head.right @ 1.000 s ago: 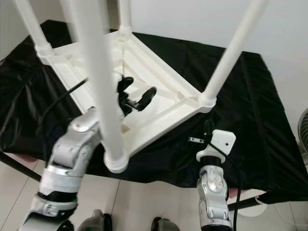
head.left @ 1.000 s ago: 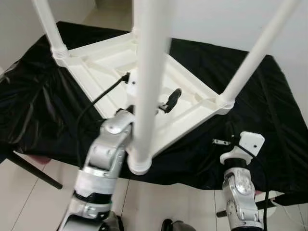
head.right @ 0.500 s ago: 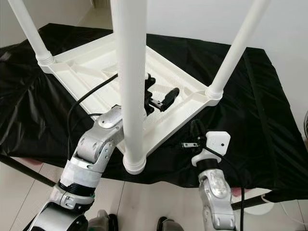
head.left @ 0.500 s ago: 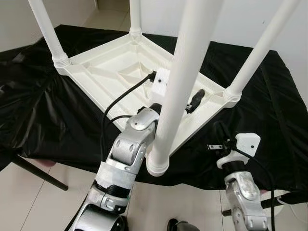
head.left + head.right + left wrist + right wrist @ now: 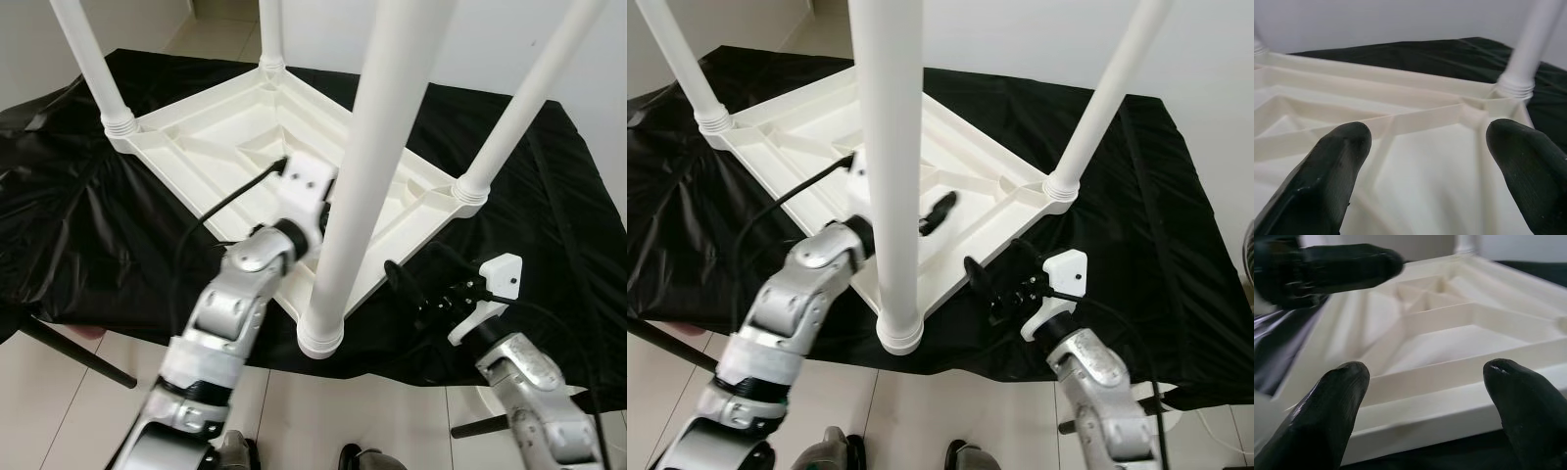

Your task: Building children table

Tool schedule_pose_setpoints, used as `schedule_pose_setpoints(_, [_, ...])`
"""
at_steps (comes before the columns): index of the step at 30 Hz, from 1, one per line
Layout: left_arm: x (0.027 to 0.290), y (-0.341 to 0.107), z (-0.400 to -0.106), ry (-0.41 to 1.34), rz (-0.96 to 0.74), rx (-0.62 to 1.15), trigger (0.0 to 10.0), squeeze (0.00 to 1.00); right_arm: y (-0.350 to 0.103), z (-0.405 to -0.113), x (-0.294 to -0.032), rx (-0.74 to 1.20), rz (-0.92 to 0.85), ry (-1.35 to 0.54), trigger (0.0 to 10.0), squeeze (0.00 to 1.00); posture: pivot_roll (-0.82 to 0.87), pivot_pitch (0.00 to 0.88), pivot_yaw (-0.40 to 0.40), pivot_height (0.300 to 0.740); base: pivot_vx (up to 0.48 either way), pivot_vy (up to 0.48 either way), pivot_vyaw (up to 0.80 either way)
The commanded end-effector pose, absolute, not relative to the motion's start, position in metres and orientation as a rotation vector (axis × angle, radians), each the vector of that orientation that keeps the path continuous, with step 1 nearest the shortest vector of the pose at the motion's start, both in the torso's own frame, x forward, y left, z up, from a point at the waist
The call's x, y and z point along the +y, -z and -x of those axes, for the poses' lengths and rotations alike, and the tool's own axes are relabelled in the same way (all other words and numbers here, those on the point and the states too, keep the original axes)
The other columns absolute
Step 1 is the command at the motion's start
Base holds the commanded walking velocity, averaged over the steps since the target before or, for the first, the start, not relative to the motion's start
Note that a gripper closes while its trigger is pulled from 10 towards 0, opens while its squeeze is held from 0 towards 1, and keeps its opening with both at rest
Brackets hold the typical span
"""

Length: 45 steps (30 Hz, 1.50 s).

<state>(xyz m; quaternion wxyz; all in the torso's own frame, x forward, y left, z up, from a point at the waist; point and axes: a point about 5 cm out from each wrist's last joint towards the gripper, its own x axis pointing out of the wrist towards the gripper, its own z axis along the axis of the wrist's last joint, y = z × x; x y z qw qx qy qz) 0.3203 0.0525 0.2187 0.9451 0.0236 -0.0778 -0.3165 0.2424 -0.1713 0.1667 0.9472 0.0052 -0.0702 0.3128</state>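
A white plastic children's table (image 5: 225,147) lies upside down on a black cloth, its legs pointing up. The nearest leg (image 5: 358,176) stands straight in front of me and hides part of my left arm. My left gripper (image 5: 1425,161) hovers open over the ribbed underside of the table, behind that leg; one black finger (image 5: 939,211) peeks out beside it. My right gripper (image 5: 997,277) is open, low at the table's near right edge (image 5: 1449,406), its fingers pointing at the rim without touching it.
The black cloth (image 5: 88,245) covers a low surface and hangs off its front edge. Pale tiled floor (image 5: 88,401) lies below, crossed by a dark bar (image 5: 69,352) at the left. A white wall rises behind.
My right gripper has risen and swung in toward the table's near right edge. My left gripper has stayed roughly in place over the table's underside.
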Motion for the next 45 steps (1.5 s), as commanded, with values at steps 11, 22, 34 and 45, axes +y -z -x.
schedule_pose_setpoints(11, [0.106, -0.203, -0.324, 0.547, -0.195, -0.125, 10.0, 0.00, -0.165, -0.226, -0.146, 0.005, 0.046, -1.151, 10.0, 0.00, 0.15, 0.103, -0.052, 0.740, 0.000, 0.000, 0.00])
schedule_pose_setpoints(22, [0.128, -0.199, -0.323, 0.504, -0.227, -0.109, 10.0, 0.00, -0.166, -0.224, -0.135, 0.043, 0.061, -1.308, 10.0, 0.00, 0.17, 0.081, -0.063, 0.740, 0.000, 0.000, 0.00])
schedule_pose_setpoints(34, [0.137, -0.201, -0.322, 0.489, -0.234, -0.112, 10.0, 0.00, -0.156, -0.237, -0.098, -0.038, 0.000, -1.245, 10.0, 0.00, 0.19, 0.072, -0.071, 0.740, 0.000, 0.000, 0.00])
schedule_pose_setpoints(45, [0.132, -0.198, -0.315, 0.536, -0.236, -0.112, 10.0, 0.00, -0.150, -0.261, -0.102, -0.067, -0.009, -0.976, 10.0, 0.00, 0.18, 0.078, -0.072, 0.740, 0.000, 0.000, 0.00])
